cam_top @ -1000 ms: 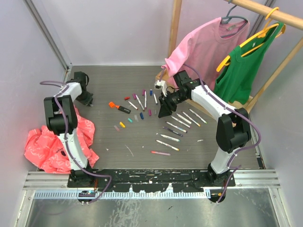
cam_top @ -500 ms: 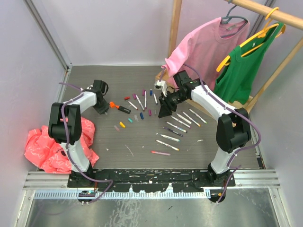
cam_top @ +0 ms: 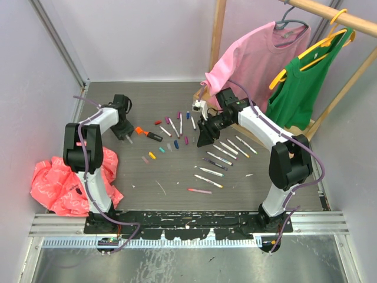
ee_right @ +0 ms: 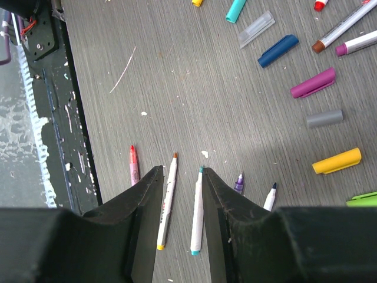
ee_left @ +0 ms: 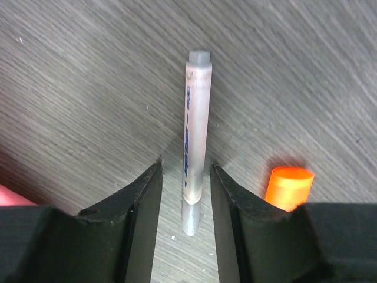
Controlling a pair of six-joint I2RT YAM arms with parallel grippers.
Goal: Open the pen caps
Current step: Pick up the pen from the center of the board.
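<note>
My left gripper [cam_top: 124, 134] [ee_left: 185, 171] is open and low over the table. Its jaws stand either side of a grey-white pen [ee_left: 196, 135] with a grey cap end, not touching it. The orange end of the thick orange-black marker [cam_top: 148, 134] [ee_left: 288, 187] lies just to its right. My right gripper [cam_top: 204, 138] [ee_right: 182, 172] is open above a row of uncapped pens [cam_top: 222, 154]. An orange-tipped pen [ee_right: 166, 200] and a teal pen [ee_right: 197, 212] show between its jaws. Loose pen caps lie beyond: blue [ee_right: 277, 50], magenta [ee_right: 313, 83], grey [ee_right: 324, 118], yellow [ee_right: 336, 161].
More pens and caps fan out at the table's middle [cam_top: 174, 127]. A red-pink cloth [cam_top: 59, 183] lies at the left edge. A wooden rack at the back right holds a pink shirt [cam_top: 253, 53] and a green top [cam_top: 300, 88]. A small white camera [cam_top: 197, 108] sits on the right wrist.
My left gripper has swung from the back left corner toward the right, down next to the orange-black marker. The right arm has not moved.
</note>
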